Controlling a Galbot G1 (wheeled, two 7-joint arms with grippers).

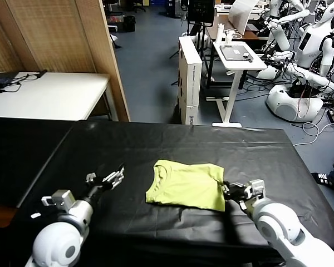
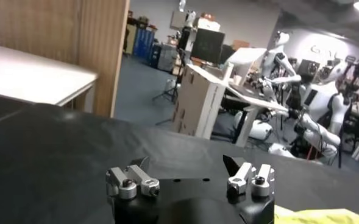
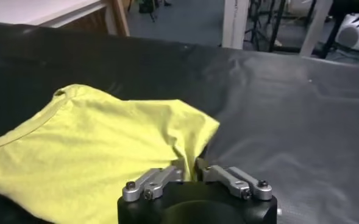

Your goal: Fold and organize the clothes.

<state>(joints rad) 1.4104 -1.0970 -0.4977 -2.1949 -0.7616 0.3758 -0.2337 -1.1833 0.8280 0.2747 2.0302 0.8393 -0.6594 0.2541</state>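
Pinched together on the shirt's right edge, the right gripper's (image 1: 227, 191) fingers hold a small gather of the thin fabric; the right wrist view shows the two tips (image 3: 189, 168) nearly meeting with a fold of yellow-green cloth rising between them. That gripper sits at the lower right of the head view, low over the black cover (image 1: 211, 144).

The left gripper (image 1: 116, 177) is at the lower left of the head view, apart from the shirt, its fingers spread wide with nothing between them; the left wrist view shows the gap (image 2: 191, 176) clearly, with only a corner of the shirt (image 2: 313, 215) at the lower right of that frame.

The shirt (image 1: 183, 184) lies at the lower centre of the head view, partly folded into a rough rectangle, neck opening toward its upper left corner, on the cover.

Upper left holds a white table (image 1: 44, 94); upper right, a white stand (image 1: 239, 55) and other robots (image 1: 312, 50).
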